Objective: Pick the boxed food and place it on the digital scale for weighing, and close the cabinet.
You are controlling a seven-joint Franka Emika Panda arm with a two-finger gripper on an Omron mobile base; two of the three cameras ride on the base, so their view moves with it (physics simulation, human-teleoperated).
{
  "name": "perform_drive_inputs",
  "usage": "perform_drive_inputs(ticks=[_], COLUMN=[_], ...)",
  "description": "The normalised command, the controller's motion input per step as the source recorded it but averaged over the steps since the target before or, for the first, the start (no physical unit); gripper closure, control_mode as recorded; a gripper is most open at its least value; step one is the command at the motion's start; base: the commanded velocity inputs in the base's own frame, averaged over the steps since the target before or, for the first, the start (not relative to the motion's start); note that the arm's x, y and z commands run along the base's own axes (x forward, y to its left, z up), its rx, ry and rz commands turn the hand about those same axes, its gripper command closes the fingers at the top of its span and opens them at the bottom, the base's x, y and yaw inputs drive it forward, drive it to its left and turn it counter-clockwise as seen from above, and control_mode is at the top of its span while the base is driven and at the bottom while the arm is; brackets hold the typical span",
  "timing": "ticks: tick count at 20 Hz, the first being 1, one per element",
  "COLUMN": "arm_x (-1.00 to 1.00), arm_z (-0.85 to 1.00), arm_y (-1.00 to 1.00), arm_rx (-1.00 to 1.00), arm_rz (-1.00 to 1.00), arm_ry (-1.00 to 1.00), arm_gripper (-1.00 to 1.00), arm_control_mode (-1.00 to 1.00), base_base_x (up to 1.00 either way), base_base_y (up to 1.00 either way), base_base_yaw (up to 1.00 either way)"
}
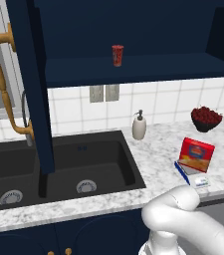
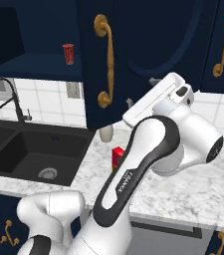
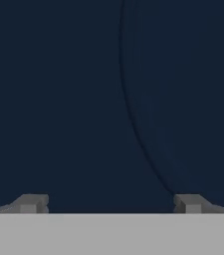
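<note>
I see the boxed food (image 1: 196,155) already resting on the digital scale (image 1: 201,182). My gripper (image 3: 108,203), jaws apart and empty, faces the cabinet (image 3: 83,99) door (stiff, probably heavy); I'd push its flat panel

White tile wall (image 1: 163,102), marble counter (image 1: 158,149), black sink (image 1: 58,169).

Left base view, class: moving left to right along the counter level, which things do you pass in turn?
Curved brass handle of the open navy cabinet door → black double sink → white soap dispenser bottle → flat red cardboard food box → dark bowl of red fruit.
</note>
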Motion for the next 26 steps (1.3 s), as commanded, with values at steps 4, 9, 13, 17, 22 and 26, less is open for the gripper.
perform_drive_inputs(ticks=[4,9,13,17,22,26], arm_x=[1.00,1.00,0.95,0.85,0.86,0.79], arm_z=[0.00,-0.03,-0.03,-0.07,-0.15,-0.16], arm_y=[0.83,0.22,0.00,0.00,0.00,0.00], arm_rx=[-0.10,-0.07,0.00,0.00,-0.02,0.00], arm_rz=[-0.14,0.00,0.00,0.00,0.00,0.00], arm_ry=[0.02,0.08,0.00,0.00,-0.02,-0.08], arm_gripper=[-1.00,-1.00,-1.00,-1.00,-1.00,-1.00], arm_control_mode=[-1.00,-1.00,-1.00,-1.00,-1.00,-1.00], base_base_x=[0.00,0.00,0.00,0.00,0.00,0.00], base_base_y=[0.00,0.00,0.00,0.00,0.00,0.00], base_base_yaw=[0.00,0.00,0.00,0.00,0.00,0.00])
